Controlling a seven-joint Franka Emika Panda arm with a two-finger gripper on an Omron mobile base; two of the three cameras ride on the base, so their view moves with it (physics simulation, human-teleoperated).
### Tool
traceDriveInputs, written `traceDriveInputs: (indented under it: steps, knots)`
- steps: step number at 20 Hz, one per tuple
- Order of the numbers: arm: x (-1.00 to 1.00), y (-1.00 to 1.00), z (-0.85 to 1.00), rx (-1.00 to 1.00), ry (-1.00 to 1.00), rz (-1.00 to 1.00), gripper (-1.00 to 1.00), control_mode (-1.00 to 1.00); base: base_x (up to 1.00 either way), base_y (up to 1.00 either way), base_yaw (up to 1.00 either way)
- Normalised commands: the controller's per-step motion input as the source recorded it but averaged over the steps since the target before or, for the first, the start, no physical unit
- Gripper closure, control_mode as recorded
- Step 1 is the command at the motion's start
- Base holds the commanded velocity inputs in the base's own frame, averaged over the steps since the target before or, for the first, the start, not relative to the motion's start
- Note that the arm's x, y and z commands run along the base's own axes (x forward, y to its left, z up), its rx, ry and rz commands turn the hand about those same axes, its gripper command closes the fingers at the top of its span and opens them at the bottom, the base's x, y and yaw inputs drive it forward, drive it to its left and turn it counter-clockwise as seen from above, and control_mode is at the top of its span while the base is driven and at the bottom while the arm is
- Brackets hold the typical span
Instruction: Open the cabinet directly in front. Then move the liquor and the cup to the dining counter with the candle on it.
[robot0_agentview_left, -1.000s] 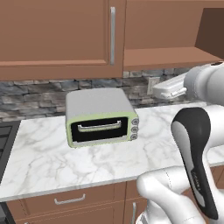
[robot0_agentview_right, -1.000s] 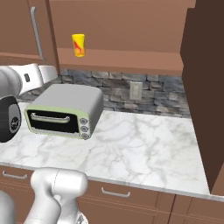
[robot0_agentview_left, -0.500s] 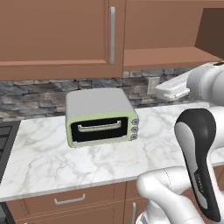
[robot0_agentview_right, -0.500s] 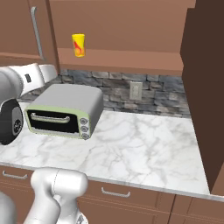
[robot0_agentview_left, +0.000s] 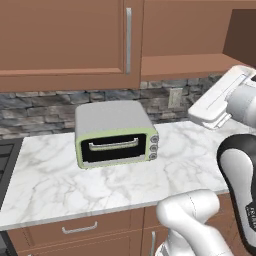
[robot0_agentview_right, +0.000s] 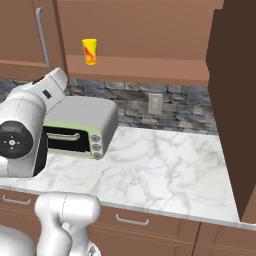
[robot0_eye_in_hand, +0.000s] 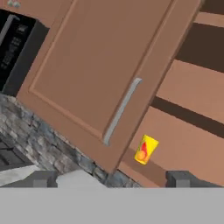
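The cabinet (robot0_agentview_right: 135, 30) has its right door (robot0_agentview_right: 232, 100) swung open and its left door (robot0_agentview_left: 65, 40) closed, with a silver bar handle (robot0_eye_in_hand: 122, 111). On the cabinet's lower shelf stands the yellow cup (robot0_agentview_right: 89, 51), upright, with a red-orange mark; it also appears in the hand view (robot0_eye_in_hand: 145, 149). My gripper (robot0_eye_in_hand: 113, 179) is open with nothing between its fingertips (robot0_eye_in_hand: 43, 178), and it hangs below and short of the cup, above the counter. The white hand (robot0_agentview_left: 217, 102) sits to the right of the toaster oven. The liquor, the dining counter and the candle are out of view.
A pale green toaster oven (robot0_agentview_left: 115, 132) stands on the marble counter (robot0_agentview_right: 160, 165) under the cabinet. A stone backsplash with an outlet (robot0_agentview_right: 155, 103) runs behind it. A black microwave (robot0_eye_in_hand: 17, 39) hangs left of the cabinet. Drawers (robot0_agentview_left: 80, 230) sit below the counter.
My hand has drifted a little to the right, away from the closed left door. The cup, doors and toaster oven stay where they were.
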Motion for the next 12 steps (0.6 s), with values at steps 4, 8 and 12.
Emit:
traceDriveInputs:
  steps: [4,8,12]
  knots:
    - [0.12,0.0,0.0,-0.27,-0.26,0.27,-1.0,-1.0,0.0,0.0,0.0]
    - [0.16,0.0,0.0,-0.34,-0.28,0.26,-1.0,-1.0,0.0,0.0,0.0]
    - [0.11,-0.06,0.04,-0.39,-0.25,0.18,-1.0,-1.0,0.0,0.0,0.0]
